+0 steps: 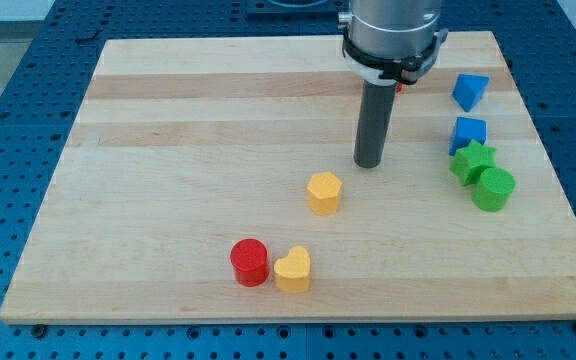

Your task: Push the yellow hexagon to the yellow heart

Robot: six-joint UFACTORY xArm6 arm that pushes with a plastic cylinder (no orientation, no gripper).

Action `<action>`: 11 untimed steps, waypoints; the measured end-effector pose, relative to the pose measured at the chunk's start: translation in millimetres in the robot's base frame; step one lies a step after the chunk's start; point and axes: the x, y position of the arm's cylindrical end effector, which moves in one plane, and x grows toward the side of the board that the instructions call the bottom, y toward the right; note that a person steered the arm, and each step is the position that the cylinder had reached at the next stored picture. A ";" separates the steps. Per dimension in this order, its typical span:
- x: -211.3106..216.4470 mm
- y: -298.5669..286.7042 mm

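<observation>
The yellow hexagon (324, 192) sits near the middle of the wooden board (168, 150). The yellow heart (293, 269) lies below it and slightly to the left, near the board's bottom edge, touching or almost touching a red cylinder (250, 262) on its left. My tip (370, 163) rests on the board just above and to the right of the yellow hexagon, a small gap away from it.
At the view's right stand a blue block (470, 91), a blue cube (468, 133), a green star (472, 161) and a green cylinder (494, 188), close together in a column. The board lies on a blue perforated table (8, 120).
</observation>
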 end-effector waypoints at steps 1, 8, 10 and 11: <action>9.3 -10.4; 37.9 -2.1; 40.8 -36.6; 57.0 -55.7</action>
